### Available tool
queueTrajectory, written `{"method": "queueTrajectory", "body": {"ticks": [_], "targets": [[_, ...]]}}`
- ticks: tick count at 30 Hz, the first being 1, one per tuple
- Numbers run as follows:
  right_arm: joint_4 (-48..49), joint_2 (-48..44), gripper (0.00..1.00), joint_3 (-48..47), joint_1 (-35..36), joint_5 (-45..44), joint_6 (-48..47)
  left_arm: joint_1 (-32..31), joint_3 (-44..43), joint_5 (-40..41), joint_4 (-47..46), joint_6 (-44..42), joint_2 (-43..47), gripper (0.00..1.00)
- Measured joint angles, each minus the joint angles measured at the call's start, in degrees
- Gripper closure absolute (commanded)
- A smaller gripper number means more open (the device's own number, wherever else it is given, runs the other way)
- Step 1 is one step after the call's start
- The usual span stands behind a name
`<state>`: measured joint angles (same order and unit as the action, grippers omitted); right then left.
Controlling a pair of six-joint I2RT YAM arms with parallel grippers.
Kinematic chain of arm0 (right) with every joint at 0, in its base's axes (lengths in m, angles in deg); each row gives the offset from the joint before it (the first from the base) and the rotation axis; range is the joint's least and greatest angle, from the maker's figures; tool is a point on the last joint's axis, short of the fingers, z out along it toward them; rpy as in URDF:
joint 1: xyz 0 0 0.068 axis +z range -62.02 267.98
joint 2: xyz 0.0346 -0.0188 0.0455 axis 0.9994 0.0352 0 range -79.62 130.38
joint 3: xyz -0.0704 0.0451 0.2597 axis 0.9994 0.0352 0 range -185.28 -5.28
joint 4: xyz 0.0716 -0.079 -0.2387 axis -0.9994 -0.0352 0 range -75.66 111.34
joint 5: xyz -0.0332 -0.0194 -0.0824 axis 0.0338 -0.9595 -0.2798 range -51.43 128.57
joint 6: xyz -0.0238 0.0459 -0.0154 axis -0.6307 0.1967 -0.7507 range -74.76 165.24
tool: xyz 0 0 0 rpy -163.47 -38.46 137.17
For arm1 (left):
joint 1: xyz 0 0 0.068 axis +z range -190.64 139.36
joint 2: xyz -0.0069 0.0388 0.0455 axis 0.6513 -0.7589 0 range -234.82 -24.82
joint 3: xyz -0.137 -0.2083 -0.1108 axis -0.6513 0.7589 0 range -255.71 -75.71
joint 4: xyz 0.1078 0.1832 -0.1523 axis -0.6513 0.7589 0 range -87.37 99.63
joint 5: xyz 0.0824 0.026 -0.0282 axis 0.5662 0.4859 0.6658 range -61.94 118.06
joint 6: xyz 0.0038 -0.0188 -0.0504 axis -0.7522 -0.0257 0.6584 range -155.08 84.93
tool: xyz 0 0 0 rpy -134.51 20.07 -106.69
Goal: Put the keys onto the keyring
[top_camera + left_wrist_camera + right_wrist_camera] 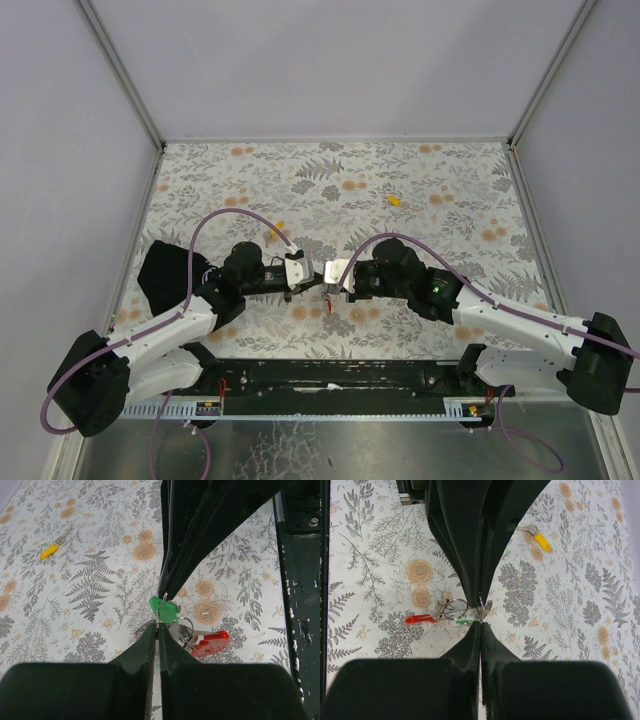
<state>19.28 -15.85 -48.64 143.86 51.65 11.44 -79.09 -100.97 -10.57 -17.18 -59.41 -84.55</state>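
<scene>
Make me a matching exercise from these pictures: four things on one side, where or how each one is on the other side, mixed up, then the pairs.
Things
1. green key
2. yellow key
3. keyring's red tab
4. left gripper

Place or state
A. lying alone, far out on the floral table
B. shut
C. right where the two grippers' fingertips meet
D. beside the metal ring, off to one side of the fingertips

Pairs: 1-C, 2-A, 3-D, 4-B
</scene>
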Motion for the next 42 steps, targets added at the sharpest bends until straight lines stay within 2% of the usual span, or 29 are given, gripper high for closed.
{"method": "queueTrajectory", "body": {"ticks": [42], "targets": [[0.0, -0.6, 1.00, 0.0, 0.0, -0.1, 1.3, 0.0, 0.9, -0.8, -1.2, 0.0, 0.7, 1.00]]}}
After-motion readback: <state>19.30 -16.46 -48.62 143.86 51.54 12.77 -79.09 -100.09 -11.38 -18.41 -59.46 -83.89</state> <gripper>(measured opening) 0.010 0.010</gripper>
